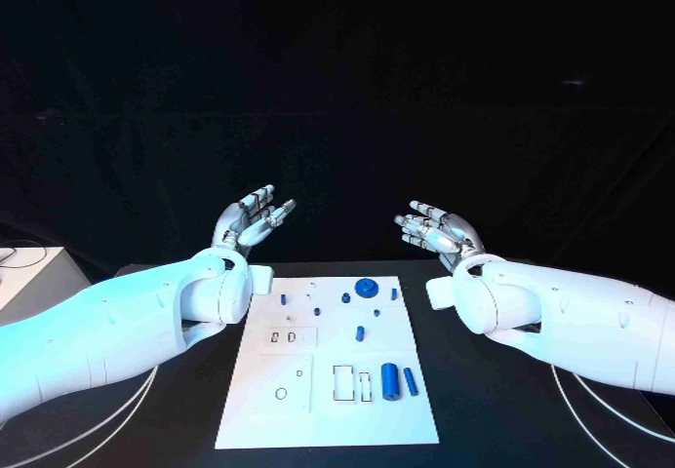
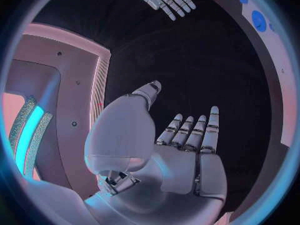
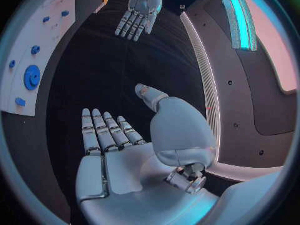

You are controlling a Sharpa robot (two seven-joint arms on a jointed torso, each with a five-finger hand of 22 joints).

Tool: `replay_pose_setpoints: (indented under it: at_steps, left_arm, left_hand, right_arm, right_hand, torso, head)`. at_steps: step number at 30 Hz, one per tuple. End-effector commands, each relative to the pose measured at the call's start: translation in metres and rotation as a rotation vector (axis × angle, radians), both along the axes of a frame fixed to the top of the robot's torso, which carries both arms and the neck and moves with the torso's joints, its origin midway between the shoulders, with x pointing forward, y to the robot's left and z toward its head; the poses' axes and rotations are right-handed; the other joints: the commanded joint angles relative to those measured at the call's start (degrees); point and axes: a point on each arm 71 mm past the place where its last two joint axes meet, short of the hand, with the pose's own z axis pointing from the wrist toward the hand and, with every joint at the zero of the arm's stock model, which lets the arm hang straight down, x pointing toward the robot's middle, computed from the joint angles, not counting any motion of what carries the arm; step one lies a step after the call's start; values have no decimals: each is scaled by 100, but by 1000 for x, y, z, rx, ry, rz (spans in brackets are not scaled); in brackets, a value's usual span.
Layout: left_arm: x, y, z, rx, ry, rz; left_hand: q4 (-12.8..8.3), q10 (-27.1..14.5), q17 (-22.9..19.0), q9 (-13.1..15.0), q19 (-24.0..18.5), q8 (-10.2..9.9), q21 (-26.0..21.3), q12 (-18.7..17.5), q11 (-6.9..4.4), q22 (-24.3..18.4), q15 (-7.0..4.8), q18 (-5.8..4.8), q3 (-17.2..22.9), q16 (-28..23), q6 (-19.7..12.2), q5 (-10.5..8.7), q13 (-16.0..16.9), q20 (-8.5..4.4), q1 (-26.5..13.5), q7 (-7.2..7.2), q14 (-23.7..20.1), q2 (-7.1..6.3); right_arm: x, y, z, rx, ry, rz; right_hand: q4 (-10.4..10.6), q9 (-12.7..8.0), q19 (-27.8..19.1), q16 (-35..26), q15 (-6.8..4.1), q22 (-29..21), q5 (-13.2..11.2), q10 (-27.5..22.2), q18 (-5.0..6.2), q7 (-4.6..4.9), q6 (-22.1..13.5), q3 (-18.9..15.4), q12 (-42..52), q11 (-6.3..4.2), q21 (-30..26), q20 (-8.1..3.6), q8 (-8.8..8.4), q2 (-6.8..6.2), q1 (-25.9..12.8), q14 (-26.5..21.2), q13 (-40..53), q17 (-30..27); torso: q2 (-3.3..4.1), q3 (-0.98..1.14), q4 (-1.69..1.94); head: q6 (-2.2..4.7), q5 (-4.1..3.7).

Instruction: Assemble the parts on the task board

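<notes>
The white task board [image 1: 321,408] lies flat in the middle of the black table. On it, a round blue part [image 1: 366,288] sits at the far end, small blue parts [image 1: 360,333] lie around the middle, and two blue cylinders [image 1: 390,379] lie side by side near the front. My left hand [image 1: 251,220] is raised above the table beyond the board's far left corner, fingers spread, holding nothing. My right hand [image 1: 439,231] is raised beyond the far right corner, also spread and empty. In the wrist views, the left hand [image 2: 187,150] and the right hand [image 3: 119,150] show bare palms.
A white box [image 1: 28,268] stands at the left edge of the table. White cables [image 1: 127,409] curve along the table on both sides of the board. The board [image 3: 37,60] with its round blue part [image 3: 31,77] appears at the rim of the right wrist view.
</notes>
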Motion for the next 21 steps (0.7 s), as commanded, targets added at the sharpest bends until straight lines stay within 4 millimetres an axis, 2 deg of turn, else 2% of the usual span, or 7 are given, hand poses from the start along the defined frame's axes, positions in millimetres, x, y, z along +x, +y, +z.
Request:
replay_pose_setpoints:
  at_steps: [1,7,8,13,16,18,21]
  left_arm:
    - [3,-8,6,1,-42,-131]
    - [4,-8,8,3,-45,-135]
    - [1,0,5,-2,-36,-154]
    - [-4,5,7,-4,-39,-165]
    - [-7,9,9,-4,-41,-171]
    - [-10,11,10,-3,-41,-177]
    - [-14,13,11,-2,-39,-190]
  left_hand:
    - [15,104,15,22,135,38,40,43,47,19,46,98,92,43,91,59,15,54,283,579,115,-21]
    - [6,186,25,28,137,49,49,56,99,24,41,98,92,58,155,80,25,56,341,625,171,8]
    - [7,242,32,32,148,56,53,63,123,26,29,101,89,67,191,80,30,56,355,646,211,17]
    - [1,734,123,78,295,133,89,111,303,46,-115,191,90,197,519,75,65,52,414,790,871,55]
    - [-20,1838,341,169,1286,279,343,267,336,170,-226,388,129,604,1072,70,139,45,444,811,2334,78]
    - [-32,2469,416,212,1580,352,486,333,276,209,-318,512,159,759,1378,70,169,41,452,795,2682,74]
    - [-37,3347,601,403,2043,671,731,575,133,282,-504,658,246,1067,2486,70,216,-2,458,719,3281,60]
  right_arm:
    - [3,10,1,-25,47,183]
    - [8,10,5,-49,56,222]
    - [13,-2,15,-250,-162,227]
    - [14,-4,18,-373,-257,240]
    - [13,-4,20,-457,-311,255]
    - [13,-4,22,-517,-348,267]
    - [12,-2,24,-593,-392,290]
  right_hand:
    - [-99,36,250,72,12,36,53,295,134,895,228,163,59,37,82,48,59,-22,364,311,28,44]
    - [-395,173,902,318,-136,108,-72,1284,278,875,1045,251,150,-48,241,42,242,-96,795,1632,92,209]
    - [-430,204,1072,373,-164,125,-102,1489,317,863,1219,260,167,-69,287,39,285,-106,854,1906,102,243]
    - [-575,396,2276,553,-362,246,-230,2880,532,762,2312,318,303,-221,661,22,565,-175,1117,2674,160,333]
    - [-635,499,2644,638,-478,275,-257,3247,574,678,2976,369,303,-321,825,-62,726,-217,1221,3018,160,368]
    - [-650,502,2853,672,-556,280,-266,3494,567,617,3168,411,266,-388,910,-153,764,-258,1249,3242,147,379]
    - [-665,509,3082,734,-658,310,-264,3778,559,560,3385,446,243,-465,1029,-266,809,-282,1287,3517,145,397]
  torso:
    - [1,-1,1]
    - [1,-1,1]
    - [14,-27,4]
    - [35,-41,-4]
    - [67,-48,4]
    - [90,-48,14]
    - [121,-48,42]
  head:
    - [0,0]
    - [0,0]
    - [-130,15]
    - [-156,9]
    - [-152,-5]
    - [-165,-20]
    - [-163,-48]
